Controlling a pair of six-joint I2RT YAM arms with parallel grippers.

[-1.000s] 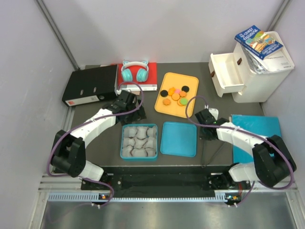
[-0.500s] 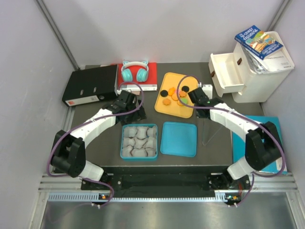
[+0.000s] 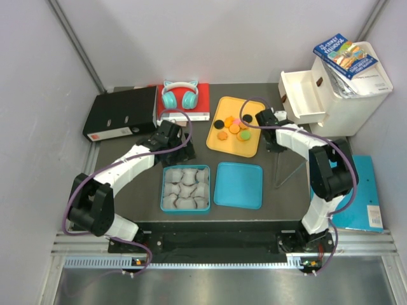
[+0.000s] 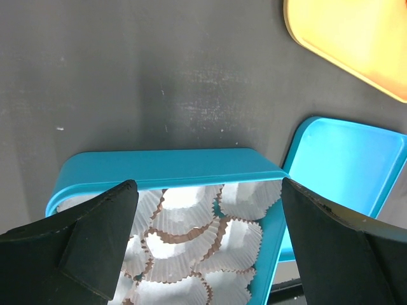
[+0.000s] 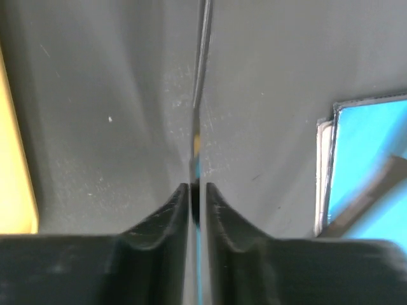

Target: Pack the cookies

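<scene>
The cookies (image 3: 233, 128) lay in a loose cluster on the yellow tray (image 3: 224, 105), orange ones mixed with black, one pink and one green. The left gripper (image 4: 206, 184) hung over the far rim of the teal box (image 4: 172, 166) with its jaws spread wide and nothing between them, the white paper cups (image 4: 191, 232) packed inside just below. The right gripper (image 5: 196, 189) sat just beside the tray's right edge, its jaws pinched almost together on one arm of a pair of V-shaped metal tongs. The teal lid (image 3: 238, 185) lay flat beside the box.
</scene>
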